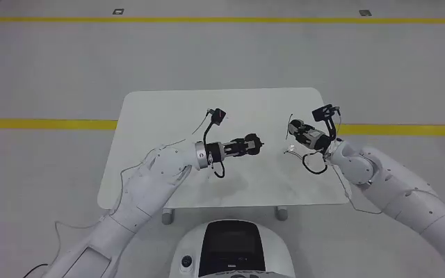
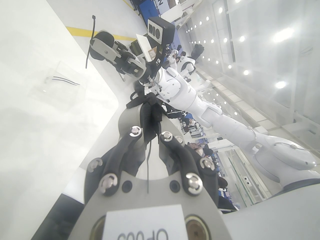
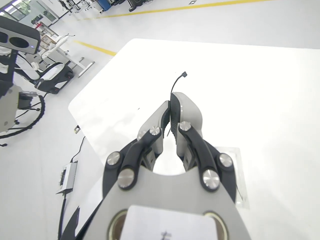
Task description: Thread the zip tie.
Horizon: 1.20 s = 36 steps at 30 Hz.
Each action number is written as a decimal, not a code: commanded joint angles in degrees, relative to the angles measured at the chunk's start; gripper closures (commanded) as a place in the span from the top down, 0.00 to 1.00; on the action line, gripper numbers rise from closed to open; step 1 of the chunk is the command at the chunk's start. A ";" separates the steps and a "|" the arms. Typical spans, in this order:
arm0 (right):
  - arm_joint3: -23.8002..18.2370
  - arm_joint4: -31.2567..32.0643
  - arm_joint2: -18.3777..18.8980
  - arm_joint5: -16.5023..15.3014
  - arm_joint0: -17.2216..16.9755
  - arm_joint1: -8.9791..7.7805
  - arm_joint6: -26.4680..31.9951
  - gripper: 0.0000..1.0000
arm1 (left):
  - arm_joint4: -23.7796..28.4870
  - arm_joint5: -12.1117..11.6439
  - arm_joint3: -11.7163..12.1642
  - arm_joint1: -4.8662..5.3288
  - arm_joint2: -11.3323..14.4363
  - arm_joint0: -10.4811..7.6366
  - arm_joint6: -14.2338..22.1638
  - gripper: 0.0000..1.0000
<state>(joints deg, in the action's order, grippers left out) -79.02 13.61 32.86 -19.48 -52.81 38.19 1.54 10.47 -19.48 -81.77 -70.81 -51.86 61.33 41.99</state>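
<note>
Right gripper (image 3: 170,101) fingers pinch the thin black plastic zip tie (image 3: 175,83), head poking free, at 3 o'clock above the white table (image 1: 153,139). Left gripper (image 2: 150,106) fingers press together on 1 thin black strand (image 2: 148,166). Best: line tip to head squarely, slowly.

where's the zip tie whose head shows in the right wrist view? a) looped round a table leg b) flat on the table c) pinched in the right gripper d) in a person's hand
c: the right gripper is shut on the zip tie, its head end poking out past the fingertips, off the table.
</note>
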 commanded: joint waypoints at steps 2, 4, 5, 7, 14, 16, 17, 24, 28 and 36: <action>0.02 0.05 -0.03 0.00 0.03 0.00 0.05 0.00 | 0.00 0.00 0.00 0.00 0.00 0.00 0.00 0.00; 0.02 0.05 -0.03 0.00 0.03 0.00 0.05 0.00 | 0.00 0.00 0.00 0.00 0.00 0.00 0.00 0.00; 0.02 0.05 -0.03 0.00 0.03 0.00 0.05 0.00 | 0.00 0.00 0.00 0.00 0.00 0.00 0.00 0.00; 0.02 0.05 -0.03 0.00 0.03 0.00 0.05 0.00 | 0.00 0.00 0.00 0.00 0.00 0.00 0.00 0.00; -5.27 1.90 3.81 0.00 -7.40 -0.71 -16.50 0.00 | 0.00 0.00 0.00 0.00 0.00 0.00 0.00 0.00; -7.28 2.98 4.43 0.00 -9.97 -1.15 -20.03 0.00 | 0.00 0.00 0.00 0.00 0.00 0.00 0.00 0.00; -8.39 3.38 4.92 0.00 -11.40 -1.48 -21.83 0.00 | 0.00 0.00 0.00 0.00 0.00 0.00 0.00 0.00; -14.20 2.35 6.54 0.00 -15.80 -3.45 -23.22 0.00 | 0.00 0.00 0.00 0.00 0.00 0.00 0.00 0.00; -15.68 1.19 7.59 0.00 -16.14 -4.32 -22.21 0.00 | 0.00 0.00 0.00 0.00 0.00 0.00 0.00 0.00; -17.31 1.27 8.45 0.00 -16.94 -5.02 -24.37 0.00 | 0.00 0.00 0.00 0.00 0.00 0.00 0.00 0.00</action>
<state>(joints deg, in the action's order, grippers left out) -96.36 14.89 41.31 -19.48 -69.77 33.16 -22.87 10.47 -19.48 -81.77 -70.81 -51.86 61.33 41.99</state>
